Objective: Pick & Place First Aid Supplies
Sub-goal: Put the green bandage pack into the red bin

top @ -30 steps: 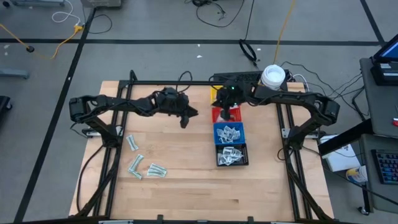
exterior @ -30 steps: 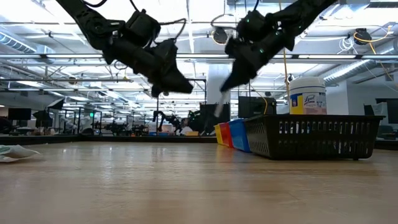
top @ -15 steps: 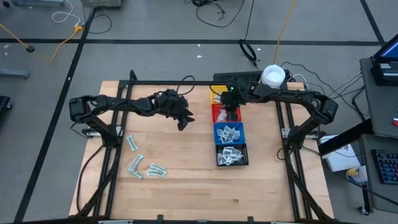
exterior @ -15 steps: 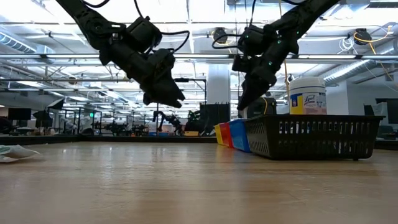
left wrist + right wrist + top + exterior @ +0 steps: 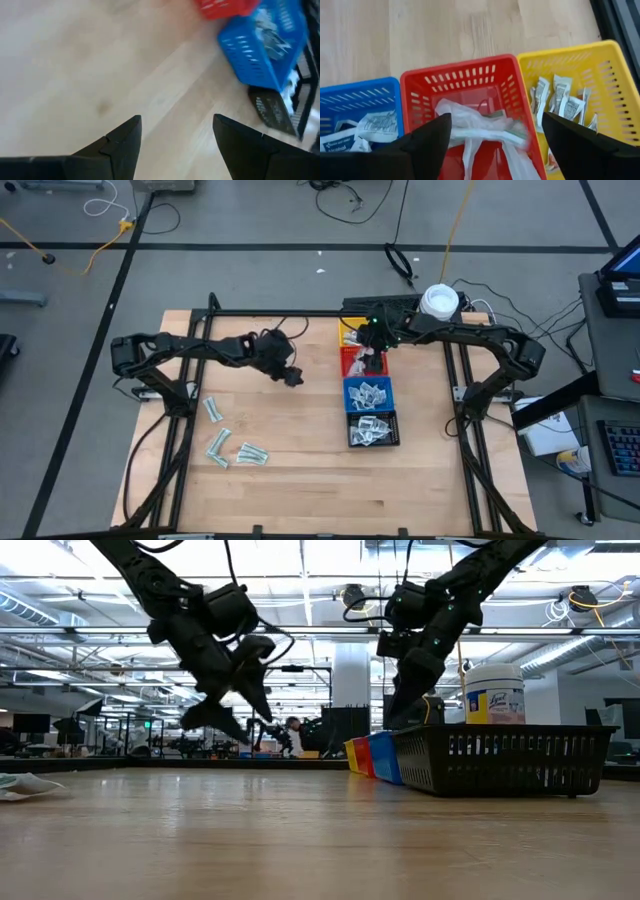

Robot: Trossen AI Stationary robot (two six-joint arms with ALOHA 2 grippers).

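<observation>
Red bin (image 5: pixel 470 85), blue bin (image 5: pixel 368 394) and black bin (image 5: pixel 373 429) hold packets; 4 packets (image 5: pixel 232 442) wait lower left. Left gripper (image 5: pixel 175 135) and right gripper (image 5: pixel 495 132) are spread, empty.

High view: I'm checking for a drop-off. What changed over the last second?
The left gripper, open and empty, pulled back left from the bins. The right gripper shifted slightly over the red bin, where a pale wrapper lies beneath its open fingers. The loose packets and other bins stayed put.
</observation>
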